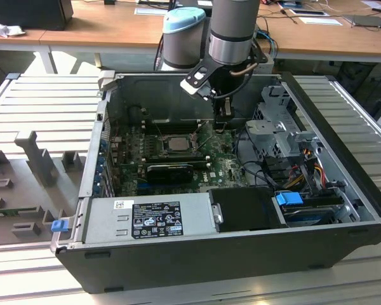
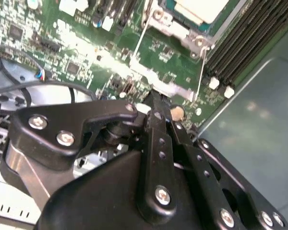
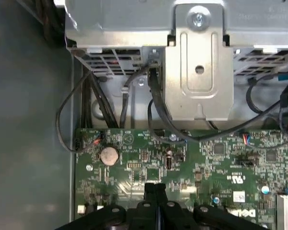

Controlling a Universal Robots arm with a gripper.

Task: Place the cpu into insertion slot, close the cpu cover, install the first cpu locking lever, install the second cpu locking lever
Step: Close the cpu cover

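1. Gripper (image 1: 223, 121) hangs straight down inside the open computer case (image 1: 197, 260). Its fingers are pressed together with nothing visible between them (in both wrist views the gap is only a thin seam).
2. My read on the pose: a closed tip makes a narrow pusher. That suits the tight space between the drive cage (image 3: 199, 72) and the socket hardware.
3. The tip sits low over the motherboard (image 3: 201, 163), at the edge near the coin cell battery (image 3: 109, 155). In the second wrist view the gripper (image 2: 156, 100) is just beside a silvery metal tab (image 2: 175, 90). Contact or not: cannot tell.
4. The cpu (image 1: 176, 143) lies flat in its socket with the pale top up, so placement looks done. In the exterior view it is to the exterior view's left of the gripper, near but apart.
5. The cpu cover (image 2: 175, 29) looks to be down, its frame sitting around the chip's edge.
6. Two thin wire levers (image 2: 138, 43) run from the socket corners toward the gripper tip. Latched or free: cannot tell.
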